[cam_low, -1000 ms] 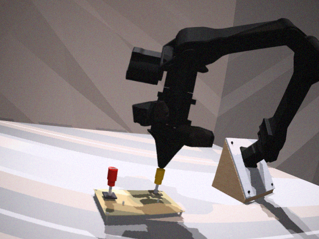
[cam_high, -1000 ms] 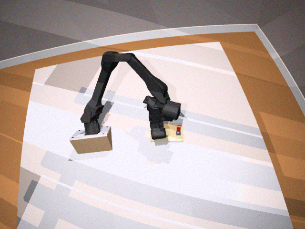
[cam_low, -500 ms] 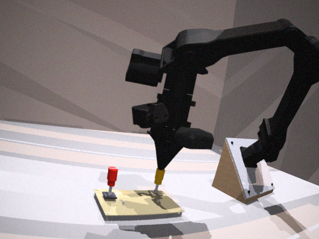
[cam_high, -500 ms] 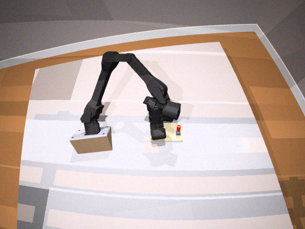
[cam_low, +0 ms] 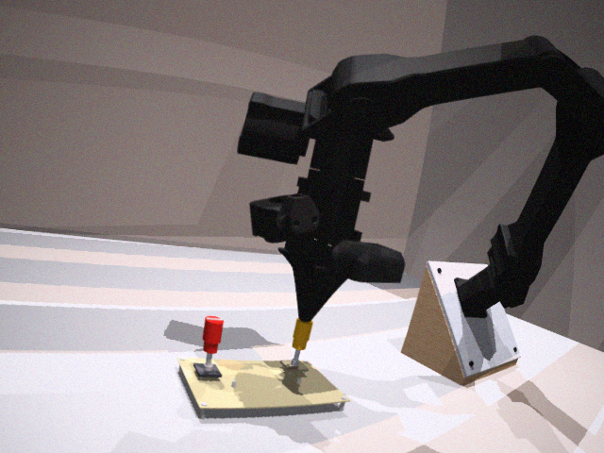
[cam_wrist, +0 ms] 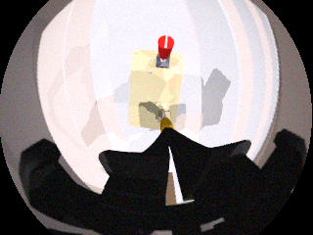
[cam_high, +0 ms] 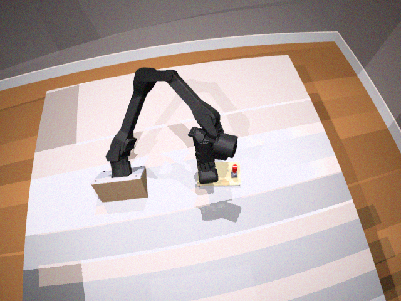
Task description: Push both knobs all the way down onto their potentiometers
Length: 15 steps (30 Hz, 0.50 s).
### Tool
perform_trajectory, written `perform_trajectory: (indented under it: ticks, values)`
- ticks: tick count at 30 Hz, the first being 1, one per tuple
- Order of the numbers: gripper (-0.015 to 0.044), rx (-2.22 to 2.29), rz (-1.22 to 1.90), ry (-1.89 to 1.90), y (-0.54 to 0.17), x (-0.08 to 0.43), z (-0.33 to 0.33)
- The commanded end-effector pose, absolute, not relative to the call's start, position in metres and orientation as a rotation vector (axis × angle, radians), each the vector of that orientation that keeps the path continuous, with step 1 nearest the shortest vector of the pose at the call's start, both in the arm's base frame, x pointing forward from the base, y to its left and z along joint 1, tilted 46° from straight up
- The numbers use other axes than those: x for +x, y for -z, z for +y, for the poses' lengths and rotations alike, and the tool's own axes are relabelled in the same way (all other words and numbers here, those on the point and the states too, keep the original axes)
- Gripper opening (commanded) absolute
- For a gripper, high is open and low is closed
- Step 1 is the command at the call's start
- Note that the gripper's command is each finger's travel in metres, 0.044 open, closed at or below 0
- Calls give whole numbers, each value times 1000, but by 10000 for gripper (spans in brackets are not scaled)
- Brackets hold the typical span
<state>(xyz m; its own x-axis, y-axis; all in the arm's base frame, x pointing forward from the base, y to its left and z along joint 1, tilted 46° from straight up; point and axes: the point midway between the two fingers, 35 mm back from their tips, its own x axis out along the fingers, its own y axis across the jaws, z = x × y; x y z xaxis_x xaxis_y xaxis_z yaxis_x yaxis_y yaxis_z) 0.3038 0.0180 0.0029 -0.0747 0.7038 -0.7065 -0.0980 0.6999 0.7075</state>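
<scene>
The black arm (cam_high: 189,93) (cam_low: 458,73) rises from its mount on the left in the top view, bends at a high elbow and reaches right. Its wrist (cam_high: 205,148) (cam_low: 341,151) points steeply down, slightly tilted. The tool (cam_low: 305,319) (cam_wrist: 167,131) is shut, fingertips together, low over the tabletop (cam_high: 168,246) (cam_low: 88,404) (cam_wrist: 117,29).
</scene>
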Motion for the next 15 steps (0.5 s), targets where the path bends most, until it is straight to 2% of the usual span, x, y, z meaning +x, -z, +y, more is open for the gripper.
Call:
perform_trajectory:
  ticks: [1,15]
  values:
    - [0,527,1514,-712,-2,303,19]
    - [0,527,1514,-712,1,303,22]
